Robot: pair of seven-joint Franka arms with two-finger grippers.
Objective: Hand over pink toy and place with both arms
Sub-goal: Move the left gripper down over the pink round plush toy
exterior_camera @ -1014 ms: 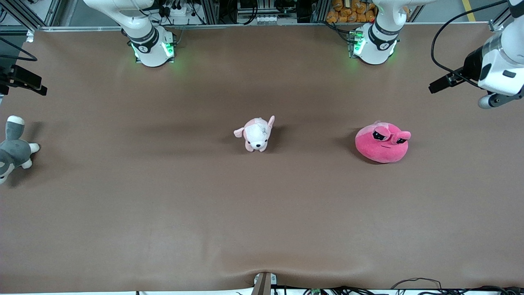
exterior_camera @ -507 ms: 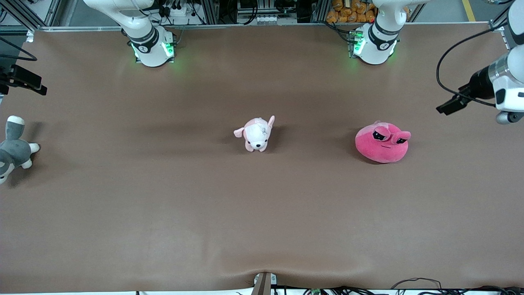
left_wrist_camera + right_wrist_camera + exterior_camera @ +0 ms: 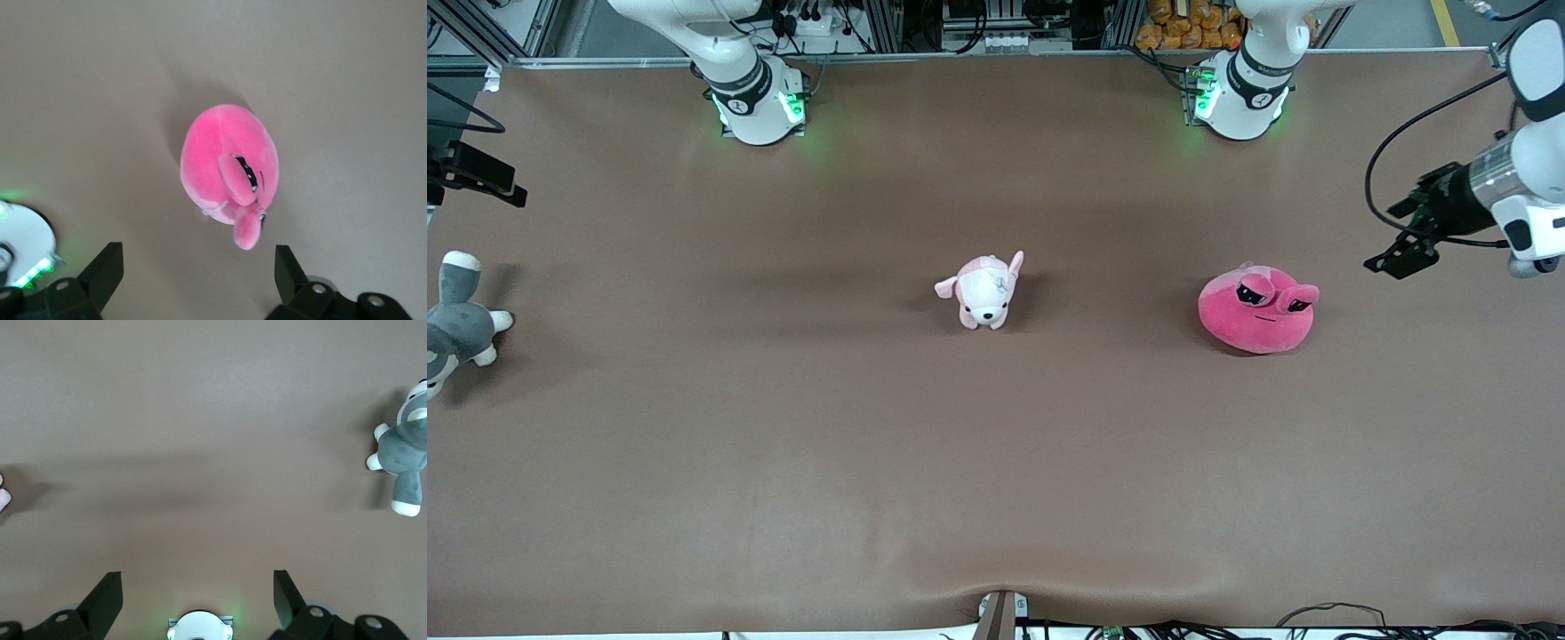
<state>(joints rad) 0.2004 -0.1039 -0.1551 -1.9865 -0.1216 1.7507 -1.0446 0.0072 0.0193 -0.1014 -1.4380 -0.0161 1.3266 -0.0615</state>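
The pink toy (image 3: 1258, 309), a hot-pink round plush with two bulging sleepy eyes, sits on the brown table (image 3: 996, 462) toward the left arm's end. My left gripper (image 3: 1400, 256) hangs open in the air over the table beside the toy, further toward that end. In the left wrist view the pink toy (image 3: 230, 167) lies below, and nothing is between the wide-apart fingers of the left gripper (image 3: 197, 270). My right gripper (image 3: 480, 175) waits open high over the right arm's end of the table. The right gripper (image 3: 197, 593) holds nothing.
A small pale pink-and-white puppy plush (image 3: 985, 292) stands mid-table. A grey-and-white husky plush (image 3: 454, 329) lies at the right arm's end, and the right wrist view shows this husky plush (image 3: 403, 457) too. The arm bases (image 3: 756, 98) (image 3: 1240, 93) stand at the table's back edge.
The left gripper has swung down and turned toward the pink toy. The right arm and all three plush toys have stayed put.
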